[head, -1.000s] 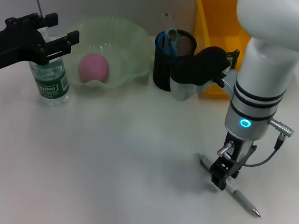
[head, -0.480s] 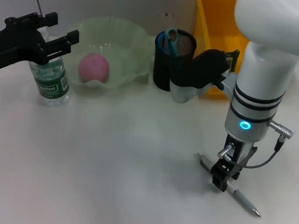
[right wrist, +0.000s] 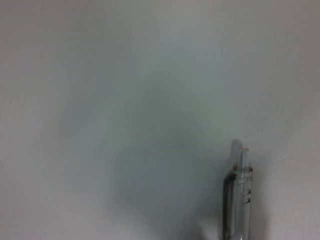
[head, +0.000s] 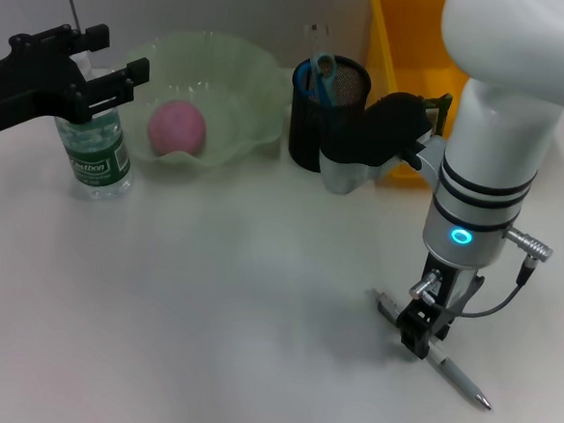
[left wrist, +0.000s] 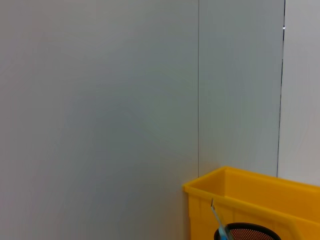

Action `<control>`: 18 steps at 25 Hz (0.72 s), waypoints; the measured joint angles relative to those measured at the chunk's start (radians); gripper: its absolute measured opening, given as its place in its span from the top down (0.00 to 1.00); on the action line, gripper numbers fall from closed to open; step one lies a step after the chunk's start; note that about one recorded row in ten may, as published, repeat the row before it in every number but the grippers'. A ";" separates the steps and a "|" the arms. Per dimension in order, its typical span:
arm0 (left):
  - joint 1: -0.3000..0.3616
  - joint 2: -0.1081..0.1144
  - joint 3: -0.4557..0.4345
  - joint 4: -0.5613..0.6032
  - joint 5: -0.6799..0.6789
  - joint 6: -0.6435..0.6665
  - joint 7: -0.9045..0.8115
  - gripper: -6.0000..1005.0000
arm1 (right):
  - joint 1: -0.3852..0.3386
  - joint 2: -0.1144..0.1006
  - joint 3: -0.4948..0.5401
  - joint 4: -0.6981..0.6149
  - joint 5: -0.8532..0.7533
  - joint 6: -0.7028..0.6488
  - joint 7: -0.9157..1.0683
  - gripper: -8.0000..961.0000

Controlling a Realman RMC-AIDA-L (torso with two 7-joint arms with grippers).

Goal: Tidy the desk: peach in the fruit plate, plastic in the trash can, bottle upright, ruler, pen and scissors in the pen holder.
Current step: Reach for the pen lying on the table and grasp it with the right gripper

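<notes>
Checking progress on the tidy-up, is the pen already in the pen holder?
No, the pen lies flat on the table under the right gripper, well apart from the pen holder.

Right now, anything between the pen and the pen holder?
Nothing on the desk blocks it. The right end effector sits on the pen; the pen holder stands farther back, partly hidden behind the right arm's black wrist section.

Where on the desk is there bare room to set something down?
The desk is bare in front of the bottle and plate, left of the pen. It is crowded at the back, around the pen holder and bin.
</notes>
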 joint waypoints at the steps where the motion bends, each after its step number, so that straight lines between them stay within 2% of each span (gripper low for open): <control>1: 0.000 0.000 0.000 0.000 0.000 0.000 0.000 0.34 | 0.000 0.000 0.000 0.000 0.002 0.000 0.000 0.67; 5: 0.000 0.000 0.000 0.000 0.000 0.006 0.000 0.34 | 0.000 0.000 0.000 0.000 0.004 0.000 0.000 0.71; 18: 0.000 0.000 0.000 0.000 0.000 0.009 0.000 0.34 | 0.000 0.000 0.000 0.000 0.005 -0.002 0.000 0.75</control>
